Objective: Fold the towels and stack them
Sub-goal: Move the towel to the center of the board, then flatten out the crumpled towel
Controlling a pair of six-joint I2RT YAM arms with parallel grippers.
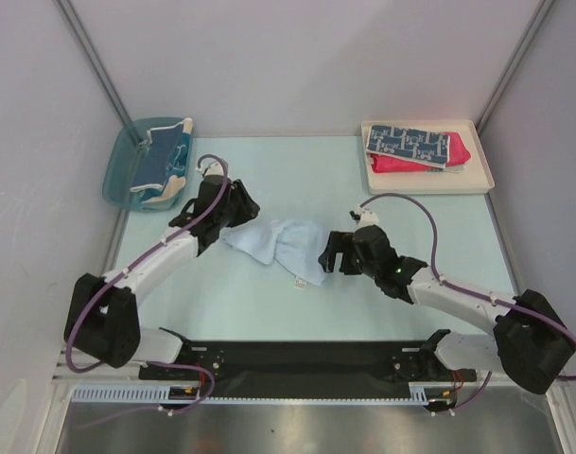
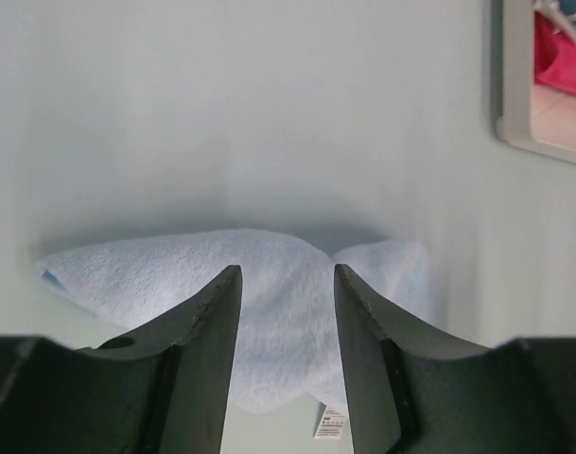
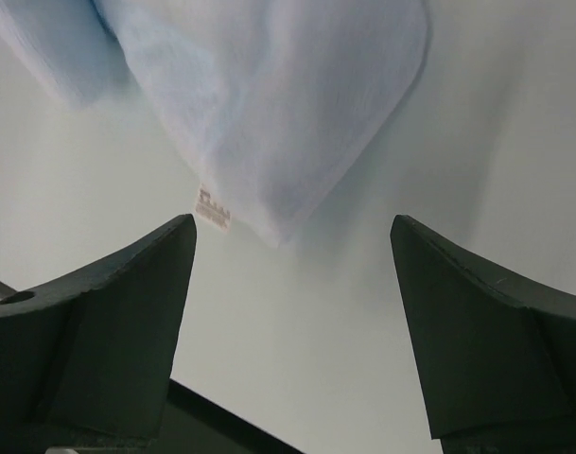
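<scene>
A plain light-blue terry towel (image 1: 283, 244) lies crumpled on the table's middle, with a small white label (image 1: 297, 281) at its near edge. It also shows in the left wrist view (image 2: 269, 293) and the right wrist view (image 3: 259, 104). My left gripper (image 1: 238, 210) is open just left of the towel, its jaws apart with cloth seen between them. My right gripper (image 1: 333, 255) is open and empty just right of the towel. A navy patterned towel (image 1: 410, 144) lies folded on a red towel (image 1: 453, 156) in the cream tray (image 1: 477, 180). Dark-blue and beige towels (image 1: 160, 165) sit in the blue bin (image 1: 117, 175).
The cream tray stands at the back right and shows in the left wrist view (image 2: 514, 95). The translucent blue bin stands at the back left. Grey walls enclose the table. A black rail (image 1: 297, 364) runs along the near edge.
</scene>
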